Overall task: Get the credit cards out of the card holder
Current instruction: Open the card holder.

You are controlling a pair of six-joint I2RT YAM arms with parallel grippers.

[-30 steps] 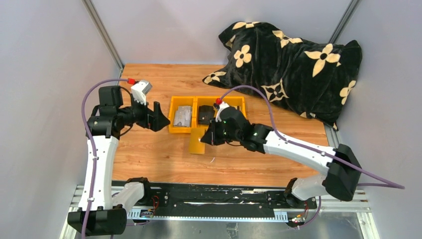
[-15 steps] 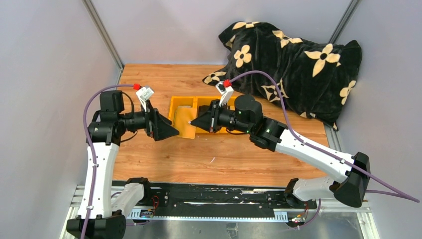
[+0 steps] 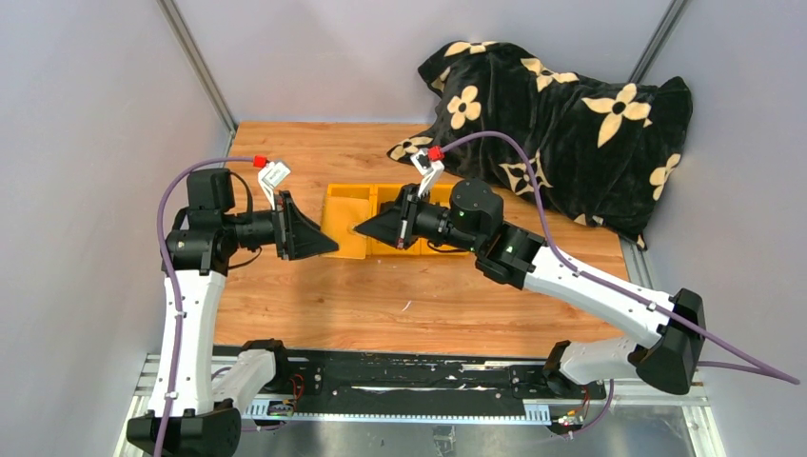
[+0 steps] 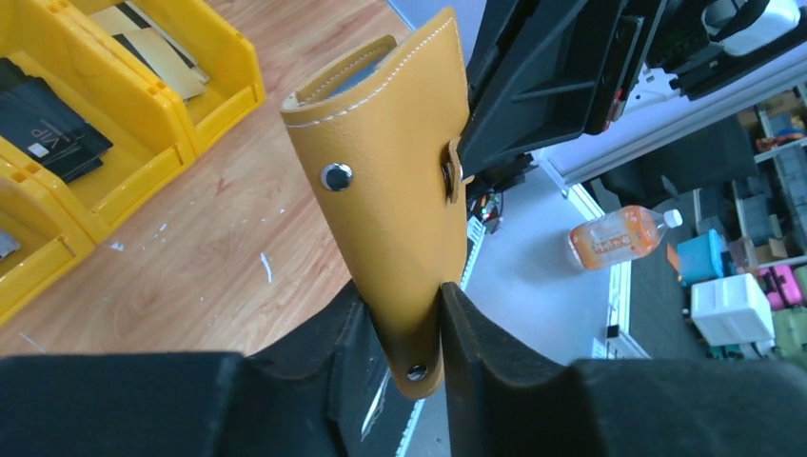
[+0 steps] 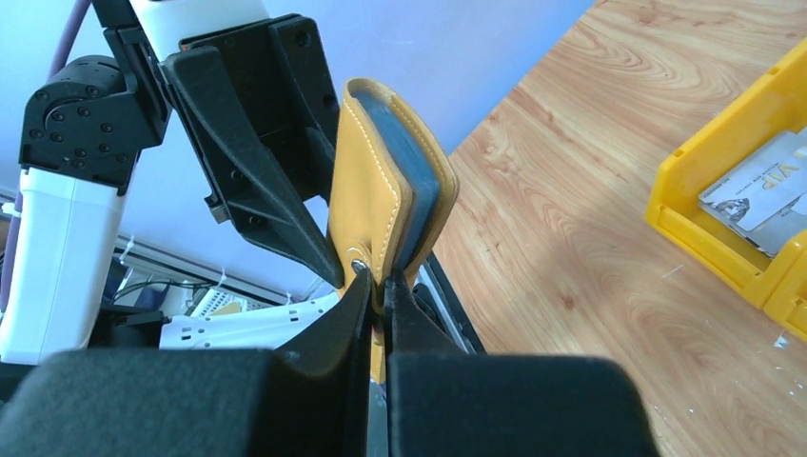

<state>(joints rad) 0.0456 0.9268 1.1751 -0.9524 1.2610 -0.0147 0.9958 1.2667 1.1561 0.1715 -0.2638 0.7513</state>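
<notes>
The mustard-yellow card holder (image 4: pixel 390 181) hangs in the air between my two grippers, folded, with its grey-blue inner faces (image 5: pixel 407 176) showing at the open edge. My left gripper (image 4: pixel 407 303) is shut on its lower corner by a rivet. My right gripper (image 5: pixel 383 286) is shut on the snap edge of the same card holder (image 5: pixel 366 205). From above, the left gripper (image 3: pixel 328 249) and right gripper (image 3: pixel 364 228) face each other across the card holder, over the left part of the tray. A grey credit card (image 5: pixel 761 190) lies in the tray. I see no card inside the holder.
The yellow three-compartment tray (image 3: pixel 344 202) stands on the wooden table (image 3: pixel 428 295) just behind the grippers, with a black card (image 4: pixel 43 119) in its middle compartment. A black flowered blanket (image 3: pixel 561 114) fills the back right corner.
My right gripper lifted the card holder off the table and swung it left towards the left arm. The left gripper, wide open before, has closed on the holder's lower corner.
</notes>
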